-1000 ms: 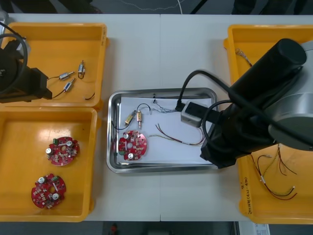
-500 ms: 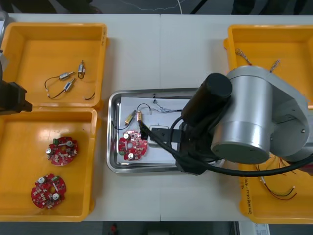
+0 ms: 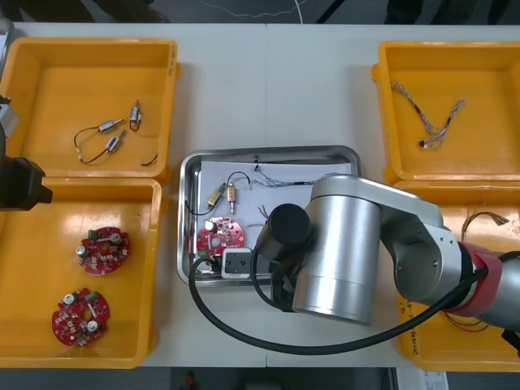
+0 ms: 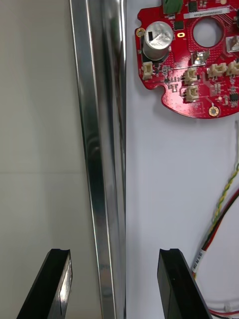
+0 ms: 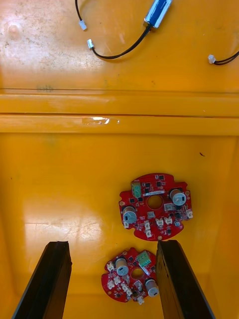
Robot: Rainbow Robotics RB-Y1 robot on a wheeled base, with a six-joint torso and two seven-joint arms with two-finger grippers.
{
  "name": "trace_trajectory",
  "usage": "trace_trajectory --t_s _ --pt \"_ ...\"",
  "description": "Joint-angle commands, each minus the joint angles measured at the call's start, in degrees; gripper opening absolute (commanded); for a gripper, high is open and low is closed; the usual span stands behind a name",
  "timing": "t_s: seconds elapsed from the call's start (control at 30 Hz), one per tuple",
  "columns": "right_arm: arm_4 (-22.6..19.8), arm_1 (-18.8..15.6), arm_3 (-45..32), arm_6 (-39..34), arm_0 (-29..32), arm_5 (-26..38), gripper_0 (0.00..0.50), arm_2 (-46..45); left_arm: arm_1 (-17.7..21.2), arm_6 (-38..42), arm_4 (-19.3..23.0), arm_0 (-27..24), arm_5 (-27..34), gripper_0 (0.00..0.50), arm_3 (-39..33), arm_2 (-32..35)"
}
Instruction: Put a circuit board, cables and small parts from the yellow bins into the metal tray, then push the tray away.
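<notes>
- Straddling the rim of the metal tray (image 4: 97,124) at its 6 o'clock, the right gripper (image 4: 115,256) stands wide open, holding nothing.
- A circuit board (image 3: 221,240) lies in the tray at 8 o'clock, with small metal parts (image 3: 223,193) at 10 o'clock.
- The left gripper (image 5: 112,249), fingers wide apart, hangs over the yellow bin (image 5: 59,174) at the table's 8 o'clock, above two more boards (image 5: 154,207).
</notes>
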Motion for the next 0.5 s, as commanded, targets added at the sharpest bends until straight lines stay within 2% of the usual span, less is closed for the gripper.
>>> trace_trajectory --t_s 0.03,0.5 --pt "1.30 2.45 2.37 0.20 -1.76 -1.40 0.500 2.74 2.57 -4.70 0.66 2.28 0.37 0.500 -3.87 2.15" --pt "5.70 4.48 7.20 0.11 -1.76 -4.57 0.500 7.66 2.57 -4.43 1.45 4.83 0.37 0.500 -6.41 3.29"
